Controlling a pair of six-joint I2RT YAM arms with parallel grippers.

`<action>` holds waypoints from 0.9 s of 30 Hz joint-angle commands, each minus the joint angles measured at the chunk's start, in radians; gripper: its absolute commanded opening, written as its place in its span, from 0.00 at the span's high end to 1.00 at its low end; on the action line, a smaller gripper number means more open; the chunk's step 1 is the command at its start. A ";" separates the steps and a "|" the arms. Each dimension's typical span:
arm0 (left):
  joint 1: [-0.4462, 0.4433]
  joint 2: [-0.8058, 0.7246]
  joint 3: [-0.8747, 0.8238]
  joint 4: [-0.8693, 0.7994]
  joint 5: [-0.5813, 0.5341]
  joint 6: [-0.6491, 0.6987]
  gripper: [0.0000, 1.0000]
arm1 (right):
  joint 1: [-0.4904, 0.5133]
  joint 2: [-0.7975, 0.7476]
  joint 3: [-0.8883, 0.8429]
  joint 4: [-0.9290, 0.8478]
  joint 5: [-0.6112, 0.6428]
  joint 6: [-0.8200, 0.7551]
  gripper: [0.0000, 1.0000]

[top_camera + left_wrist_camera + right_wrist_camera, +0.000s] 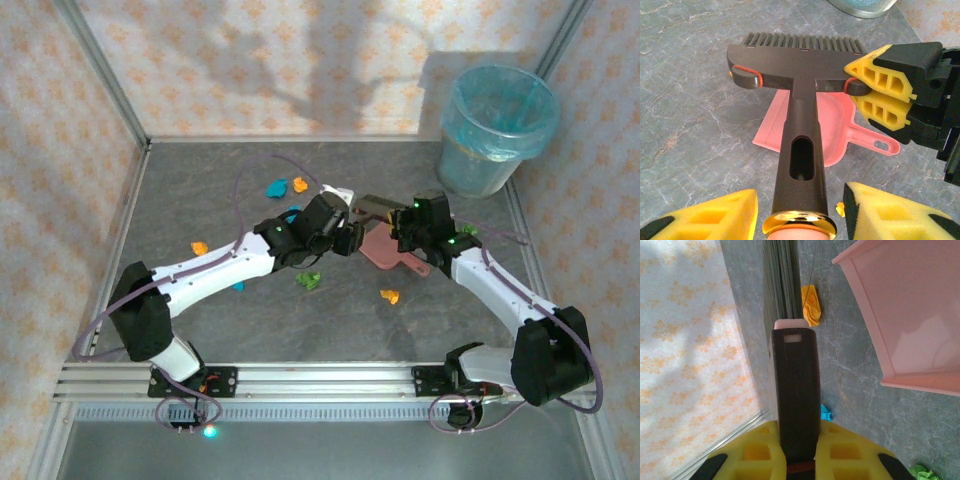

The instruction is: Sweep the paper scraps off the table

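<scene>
Both arms lean inward and meet at the brush [795,55]. The left arm [215,265] stretches low from its base and slants toward the brush. Its left hand [800,195] straddles the brush handle, fingers [715,217] parted with a slim gap on each side. The right arm [495,285] bends in from the other side, and the right hand [875,92] is clamped tight on one end of the brush head.

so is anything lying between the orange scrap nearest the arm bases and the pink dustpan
nothing visible: only bare table separates that orange scrap from the dustpan
</scene>
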 commanded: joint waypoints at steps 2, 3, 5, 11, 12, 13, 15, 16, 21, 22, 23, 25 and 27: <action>-0.008 -0.006 -0.008 0.001 0.003 0.021 0.52 | -0.008 -0.012 0.026 0.016 -0.005 0.034 1.00; -0.009 -0.008 -0.013 0.005 0.001 0.022 0.52 | -0.009 -0.011 0.023 0.021 -0.009 0.040 1.00; -0.011 -0.019 -0.032 0.016 -0.008 0.024 0.52 | -0.011 -0.009 0.015 0.037 -0.017 0.055 1.00; -0.013 -0.019 -0.037 0.013 -0.027 0.027 0.54 | -0.011 -0.003 0.012 0.041 -0.023 0.061 1.00; -0.013 -0.018 -0.035 0.013 -0.027 0.027 0.54 | -0.010 -0.003 0.013 0.040 -0.023 0.058 1.00; -0.013 -0.017 -0.034 0.013 -0.029 0.026 0.54 | -0.010 -0.003 0.014 0.039 -0.025 0.056 1.00; -0.013 -0.012 -0.023 0.008 -0.030 0.027 0.54 | -0.011 -0.003 0.016 0.032 -0.023 0.051 1.00; -0.013 -0.009 -0.016 0.006 -0.030 0.027 0.53 | -0.010 -0.003 0.020 0.027 -0.023 0.047 1.00; -0.013 0.013 0.019 -0.007 -0.035 0.035 0.58 | -0.010 0.000 0.022 0.021 -0.030 0.041 1.00; -0.013 0.015 0.021 -0.007 -0.036 0.035 0.60 | -0.010 -0.002 0.020 0.018 -0.029 0.041 1.00; -0.013 0.017 0.022 -0.007 -0.038 0.035 0.61 | -0.011 -0.001 0.018 0.019 -0.031 0.042 1.00; -0.013 0.020 0.025 -0.007 -0.042 0.034 0.61 | -0.010 -0.003 0.016 0.018 -0.029 0.040 1.00; -0.013 0.021 0.026 -0.001 -0.039 0.030 0.60 | -0.010 -0.002 0.012 0.024 -0.029 0.043 1.00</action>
